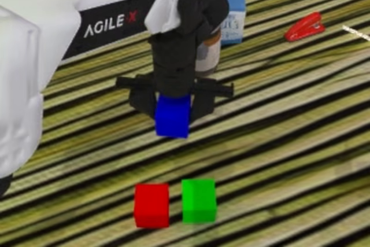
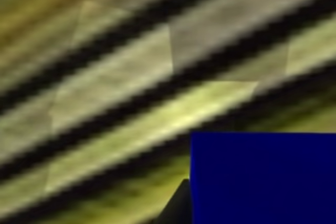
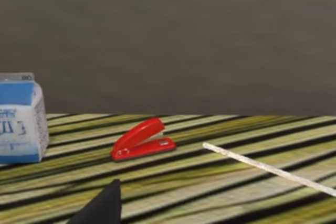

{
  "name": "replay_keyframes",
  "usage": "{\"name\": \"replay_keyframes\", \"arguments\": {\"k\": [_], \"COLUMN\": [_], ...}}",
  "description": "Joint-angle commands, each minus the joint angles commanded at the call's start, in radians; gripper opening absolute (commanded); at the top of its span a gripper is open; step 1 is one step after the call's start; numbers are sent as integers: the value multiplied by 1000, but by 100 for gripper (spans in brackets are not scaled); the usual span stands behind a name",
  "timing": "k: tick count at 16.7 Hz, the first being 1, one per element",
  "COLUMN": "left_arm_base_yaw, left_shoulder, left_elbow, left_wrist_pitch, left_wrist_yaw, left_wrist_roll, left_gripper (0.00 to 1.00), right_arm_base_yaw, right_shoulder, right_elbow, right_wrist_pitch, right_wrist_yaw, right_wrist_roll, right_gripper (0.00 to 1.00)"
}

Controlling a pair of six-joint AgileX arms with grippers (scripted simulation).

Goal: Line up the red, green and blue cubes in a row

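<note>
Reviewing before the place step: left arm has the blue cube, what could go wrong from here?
1. The left gripper holds the blue cube by its top only; it might slip or twist.
2. The red cube and green cube sit close together; lowering beside them could knock the green one out of line.

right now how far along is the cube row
Red cube and green cube already sit side by side near the table's front edge, a narrow gap between them. The left pincer is shut on the blue cube, farther back and apart from the pair. Left to do: set blue down in line with them, probably beside green. The right arm is out of the top view.
</note>
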Motion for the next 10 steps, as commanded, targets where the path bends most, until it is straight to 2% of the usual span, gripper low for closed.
{"name": "replay_keyframes", "arguments": {"k": [6, 10], "left_arm_base_yaw": [-289, -379], "left_shoulder": [58, 63], "left_elbow": [133, 172], "left_wrist_pitch": [-83, -100], "left_wrist_yaw": [-5, -10], "left_wrist_roll": [-405, -511], "left_gripper": [0, 0], "right_arm_base_yaw": [0, 0], "right_shoulder": [0, 0], "right_elbow": [0, 0], "right_wrist_pitch": [0, 0], "right_wrist_yaw": [0, 0], "right_wrist_roll": [0, 0], "right_gripper": [100, 100]}}
